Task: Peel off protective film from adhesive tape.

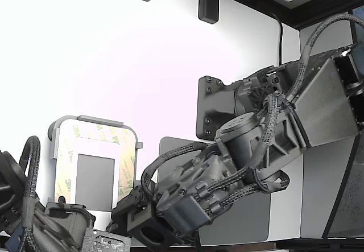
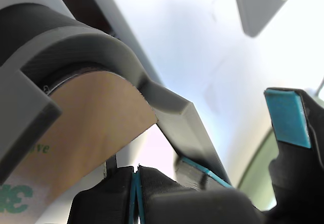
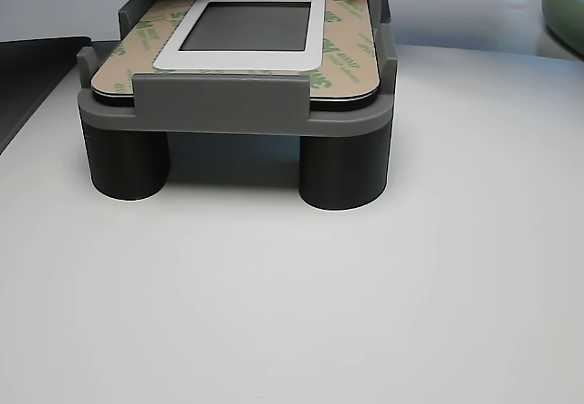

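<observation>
Grey fixture (image 3: 235,105), standing on round legs on a white table (image 3: 292,285), carries the white plate (image 3: 315,57) flat in its raised rim. Tan film (image 3: 351,57) printed with green logos covers the border all round the plate's small grey rectangle (image 3: 246,25); the tape beneath it does not show, so peeling looks not yet begun. In the exterior view the fixture sits at the lower left, its long sides running up the frame, with a dark mat (image 1: 239,229) to its right. The arm (image 1: 267,132) reaches down from the exterior view's right, and its gripper (image 1: 128,209) sits low at the fixture's near end, towards the corner on that view's right. The wrist view puts the film (image 2: 88,133) very close, curving round the fixture's rounded corner wall (image 2: 116,52), and the film lies just ahead of the fingertips. One blue-faced pad (image 2: 287,117) stands well apart from the dark finger (image 2: 202,198) opposite, but belongs to the other gripper; the wrist view's own jaws are shut. A thin blue-edged seam (image 2: 135,193) at the film's near edge is where these jaws meet; whether it touches the film cannot be told. The move ahead probably turns on closing over this corner edge, then pulling along a long side.
</observation>
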Available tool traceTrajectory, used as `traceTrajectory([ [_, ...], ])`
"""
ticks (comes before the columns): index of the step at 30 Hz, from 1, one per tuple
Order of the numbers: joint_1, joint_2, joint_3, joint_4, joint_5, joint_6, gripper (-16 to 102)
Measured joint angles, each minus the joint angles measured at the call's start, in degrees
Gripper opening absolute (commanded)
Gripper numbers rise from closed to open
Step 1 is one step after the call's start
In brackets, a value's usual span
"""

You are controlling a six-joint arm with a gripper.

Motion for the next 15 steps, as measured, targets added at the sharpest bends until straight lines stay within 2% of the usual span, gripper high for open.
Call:
traceTrajectory([
  [15, 0.18, 0.88, 2.90, -2.90, 0.18, 0.18, -10],
])
